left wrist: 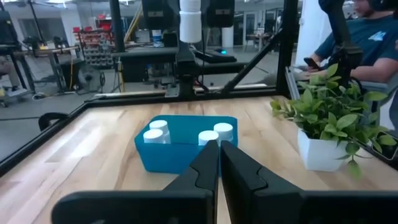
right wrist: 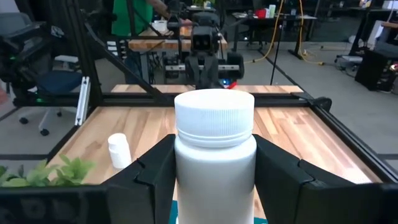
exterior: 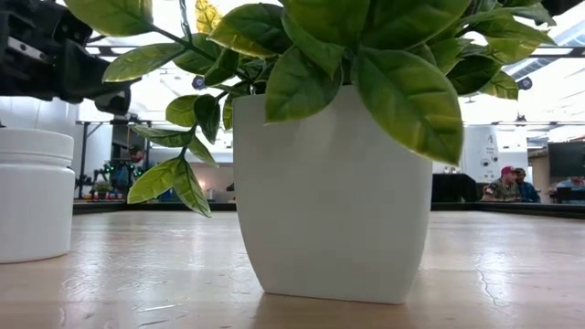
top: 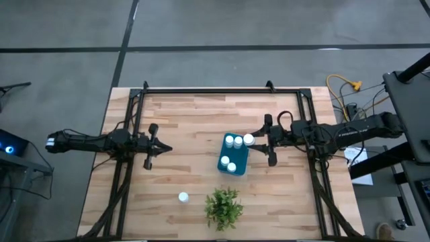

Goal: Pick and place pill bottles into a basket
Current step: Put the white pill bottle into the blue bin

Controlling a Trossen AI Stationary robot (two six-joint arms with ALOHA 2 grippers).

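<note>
The teal basket (top: 233,156) stands at mid-table with several white pill bottles (top: 229,141) upright in it; it also shows in the left wrist view (left wrist: 186,152). My right gripper (top: 254,140) is shut on one more pill bottle (right wrist: 214,155), over the basket's far right corner. Another bottle (top: 183,197) stands upright on the table near the front edge and shows in the low view (exterior: 32,192). My left gripper (top: 164,148) is shut and empty, above the table left of the basket. My right gripper pinches the bottle's body (right wrist: 186,168) below the cap between its two fingers (right wrist: 283,174), one on each side. The fingers come level from the table's right side. The bottle is upright and lifted clear above the basket, as the left wrist view (left wrist: 190,18) shows.
A green plant in a white pot (top: 223,206) stands near the front edge, right of the loose bottle; it fills the low view (exterior: 329,201). A dark metal frame (top: 222,91) runs along the table's far edge and sides. People sit beyond the table's right side (left wrist: 348,43).
</note>
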